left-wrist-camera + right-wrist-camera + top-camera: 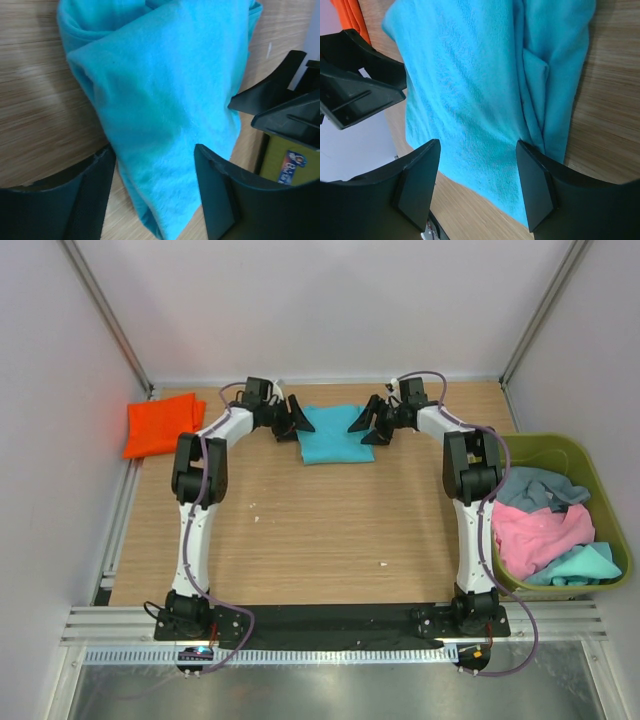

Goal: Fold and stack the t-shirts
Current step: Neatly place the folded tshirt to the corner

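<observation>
Top view first: the turquoise t-shirt (pixel 336 433) sits folded into a rough rectangle at the far middle of the tabletop (pixel 320 530). My left gripper (pixel 297 422) is at its left edge and my right gripper (pixel 368 425) at its right edge. An orange t-shirt (pixel 160 425) lies folded at the far left, well apart from it. The green bin (pixel 545 443) on the right holds a heap of pink (pixel 540 535), grey-blue (pixel 535 488) and teal (pixel 580 565) shirts waiting their turn.

Left wrist view: my jaws stand wide apart with a corner of the turquoise cloth (pixel 165 110) lying between them, nothing pinched. The fabric looks soft and a bit fuzzy, and it's bunched in a loose roll at the far side.

Right wrist view: same deal. The right gripper (pixel 477 144) is open and straddles the shirt's edge (pixel 460 75), where I can see several layers and a tucked flap.

My take on handling: it's light, floppy and has zero stiffness, so it'll sag and unfold if I lift it from one point. It's not fragile, and I'd guess not slippery either. I'd pinch through all the layers at both side edges at once and move the two sides together, low over the tabletop.
</observation>
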